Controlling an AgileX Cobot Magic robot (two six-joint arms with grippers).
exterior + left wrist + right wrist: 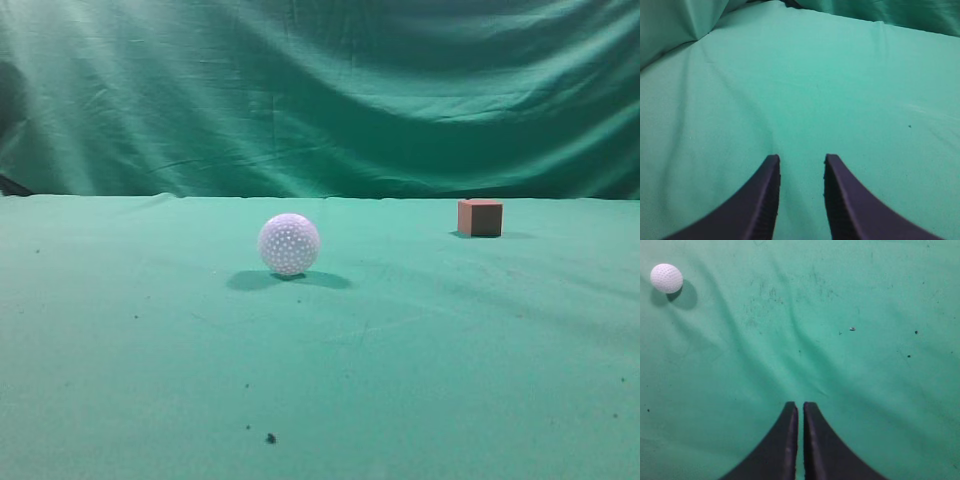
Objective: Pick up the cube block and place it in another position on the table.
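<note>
Cube block at rest far right, both grippers over bare cloth

Grippers first, since they sit nearest their wrist cameras. Left gripper [800, 165] points forward and down over the table [840, 90], its 2 dark, curved fingers [762, 200] spread with a clear strip of green cloth showing between them; nothing is held. Right gripper [800, 407] looks almost straight down at the cloth, its 2 dark fingers [780, 450] pressed nearly together with only a thin slit between them, clenched on nothing. Neither arm shows in the exterior view.

On the cloth, a white dimpled ball [289, 244] sits near the middle of the exterior view, round and matte, casting a soft shadow to both sides. It also appears at the upper left of the right wrist view [666, 278], well apart from the fingers.

Farther back and to the right stands the cube block [480, 217], reddish-brown with flat matte faces, resting squarely on 1 face near the table's far edge. Being a cube, it has no long axis; 1 face turns roughly toward the camera. Behind it hangs a wrinkled green curtain [320, 90].
</note>
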